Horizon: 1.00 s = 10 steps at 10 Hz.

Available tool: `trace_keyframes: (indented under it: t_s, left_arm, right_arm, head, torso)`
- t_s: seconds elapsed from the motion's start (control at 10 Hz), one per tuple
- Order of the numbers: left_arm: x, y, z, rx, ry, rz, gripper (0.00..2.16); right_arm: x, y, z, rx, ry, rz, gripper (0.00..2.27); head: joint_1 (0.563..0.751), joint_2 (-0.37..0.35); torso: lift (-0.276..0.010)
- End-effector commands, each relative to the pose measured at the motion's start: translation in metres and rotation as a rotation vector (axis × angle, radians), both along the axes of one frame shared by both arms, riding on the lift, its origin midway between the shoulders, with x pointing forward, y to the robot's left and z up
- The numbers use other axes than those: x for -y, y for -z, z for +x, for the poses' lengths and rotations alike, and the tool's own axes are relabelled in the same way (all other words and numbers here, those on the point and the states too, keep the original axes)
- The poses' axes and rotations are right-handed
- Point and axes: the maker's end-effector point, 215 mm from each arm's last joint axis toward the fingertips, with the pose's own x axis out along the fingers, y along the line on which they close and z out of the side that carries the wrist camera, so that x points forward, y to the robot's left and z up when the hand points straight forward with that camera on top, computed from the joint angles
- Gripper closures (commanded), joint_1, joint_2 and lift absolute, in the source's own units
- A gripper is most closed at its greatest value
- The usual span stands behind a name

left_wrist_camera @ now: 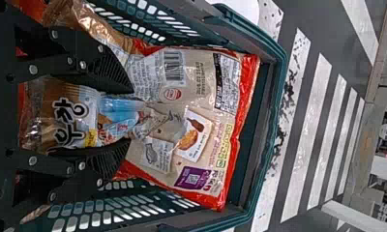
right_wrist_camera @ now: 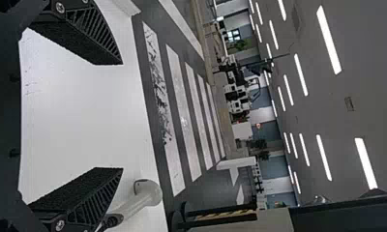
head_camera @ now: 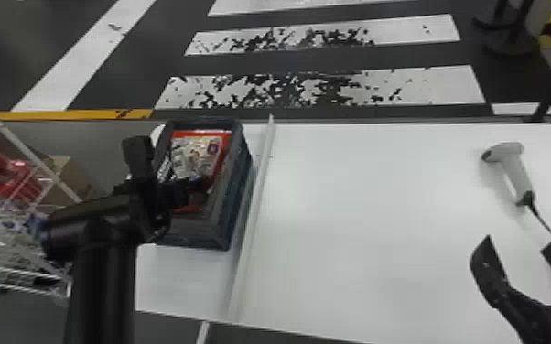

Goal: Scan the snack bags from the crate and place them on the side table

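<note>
Fingers of left gripper (head_camera: 203, 184) pinch 1 snack bag (left_wrist_camera: 75, 116) between crate walls (head_camera: 232, 196) (right gripper (head_camera: 517, 247) wide, with room).

A white table (head_camera: 380, 219) spreads from the head view's centre towards 3 o'clock, its far corners rounded. Past it at 12 o'clock, dark floor (head_camera: 114, 87) carries broad white stripes (head_camera: 425, 84), badly worn in patches, with a yellow line (head_camera: 73, 114) near 10. A white wire rack (head_camera: 57, 179) stands around 8 o'clock, and black round stand bases (head_camera: 512, 49) sit at 2. The right wrist view shows blue-and-white walls (right_wrist_camera: 275, 166), some greenery (right_wrist_camera: 259, 144), and bright strip lights (right_wrist_camera: 329, 41) in rows across a grey ceiling (right_wrist_camera: 327, 113).
</note>
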Motion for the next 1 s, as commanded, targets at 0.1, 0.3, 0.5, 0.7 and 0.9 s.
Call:
trace_keyframes:
  t_s: [0.1,0.3,0.5,0.7,0.9]
  left_arm:
    - [-0.017,-0.018,-0.018,0.064,-0.047,-0.065,2.13]
    - [-0.018,-0.031,-0.023,0.105,-0.064,-0.134,2.13]
    - [-0.014,-0.046,-0.022,0.153,-0.069,-0.188,2.13]
    - [-0.005,-0.067,-0.022,0.199,-0.052,-0.206,2.13]
    - [0.008,-0.096,-0.025,0.245,-0.026,-0.232,2.13]
  right_arm:
    - [-0.003,0.000,0.001,-0.001,-0.007,0.002,0.09]
    - [-0.006,-0.002,0.001,0.002,-0.011,0.005,0.09]
    - [-0.009,-0.002,0.000,-0.005,-0.016,0.004,0.09]
    - [-0.010,-0.004,-0.001,-0.002,-0.017,0.005,0.09]
    - [-0.010,-0.005,-0.001,0.000,-0.017,0.006,0.09]
  head:
    - [0.695,0.231]
    - [0.695,0.253]
    - [0.695,0.258]
    - [0.695,0.255]
    - [0.695,0.249]
  torso:
    - [-0.050]
    - [-0.050]
    - [-0.050]
    - [-0.050]
    - [-0.050]
